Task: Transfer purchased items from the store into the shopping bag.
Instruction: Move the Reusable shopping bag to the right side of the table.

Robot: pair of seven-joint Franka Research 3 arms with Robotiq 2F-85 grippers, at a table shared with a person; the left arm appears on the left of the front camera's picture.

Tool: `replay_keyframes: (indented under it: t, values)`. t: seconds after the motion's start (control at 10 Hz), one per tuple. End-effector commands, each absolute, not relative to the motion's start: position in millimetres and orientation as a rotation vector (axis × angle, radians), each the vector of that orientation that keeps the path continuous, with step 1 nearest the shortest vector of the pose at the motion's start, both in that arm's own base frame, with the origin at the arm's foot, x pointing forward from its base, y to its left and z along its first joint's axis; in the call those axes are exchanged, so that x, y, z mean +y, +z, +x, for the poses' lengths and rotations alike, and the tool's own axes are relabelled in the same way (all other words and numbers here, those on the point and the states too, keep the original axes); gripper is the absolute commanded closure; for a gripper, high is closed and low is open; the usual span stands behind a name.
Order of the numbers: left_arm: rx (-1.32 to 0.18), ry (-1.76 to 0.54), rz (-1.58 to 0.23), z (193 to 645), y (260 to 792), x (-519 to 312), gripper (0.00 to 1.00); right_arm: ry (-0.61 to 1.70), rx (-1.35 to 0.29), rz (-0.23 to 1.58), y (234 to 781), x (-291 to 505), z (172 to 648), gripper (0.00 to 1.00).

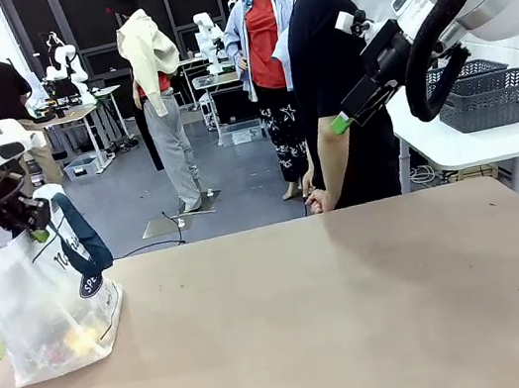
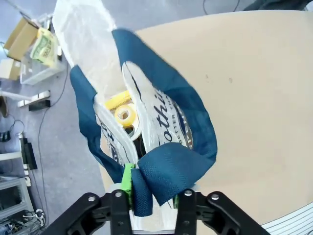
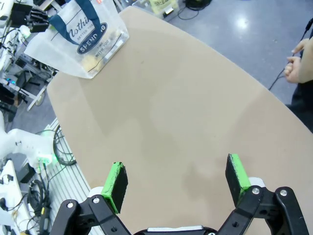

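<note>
Near, in left wrist view: left gripper [image 2: 151,199] w/ navy strap handles [image 2: 161,171] of shopping bag [image 2: 90,44] between the jaws, green pads [image 2: 127,178] beside the fabric; can't tell whether clamped or letting go. Bag mouth gaping below, purchased items [image 2: 124,115] inside, pale yellow roundish one on top. Right gripper [image 3: 176,182] w/ jaws wide apart, nothing between, hovering high over bare surface [image 3: 195,122]. Front view: bag [image 1: 54,311] standing at surface's left edge, yellow goods [image 1: 82,338] showing thru frosted wall, left gripper [image 1: 37,231] just at the handles, right gripper [image 1: 342,122] raised well apart. Farther off: dark mesh baskets [image 1: 494,97] on a white side table, person [image 1: 335,80] at far edge. Likely last step, items bagged. Next prob: free the handles w/o tipping bag.
</note>
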State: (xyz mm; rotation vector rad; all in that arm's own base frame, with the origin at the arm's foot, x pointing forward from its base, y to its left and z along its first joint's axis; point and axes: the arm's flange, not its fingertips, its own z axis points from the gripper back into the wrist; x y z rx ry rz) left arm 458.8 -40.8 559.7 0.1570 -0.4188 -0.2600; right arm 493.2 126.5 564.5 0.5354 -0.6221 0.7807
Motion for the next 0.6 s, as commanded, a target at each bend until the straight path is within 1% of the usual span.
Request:
replay_keyframes:
  t: [0.0, 0.3, 0.5]
  values:
    - [-0.419, -0.263, 0.155, 459.4, 575.7, -42.3, 0.0, 0.776, -0.619, 0.541, 563.9, 126.0, 491.6, 0.0]
    - [-0.44, -0.287, 0.134, 456.3, 590.3, -50.6, 0.0, 0.776, -0.619, 0.541, 563.9, 126.0, 491.6, 0.0]
    - [-0.443, -0.333, 0.089, 453.4, 602.7, -62.3, 0.0, 0.776, -0.619, 0.541, 563.9, 126.0, 491.6, 0.0]
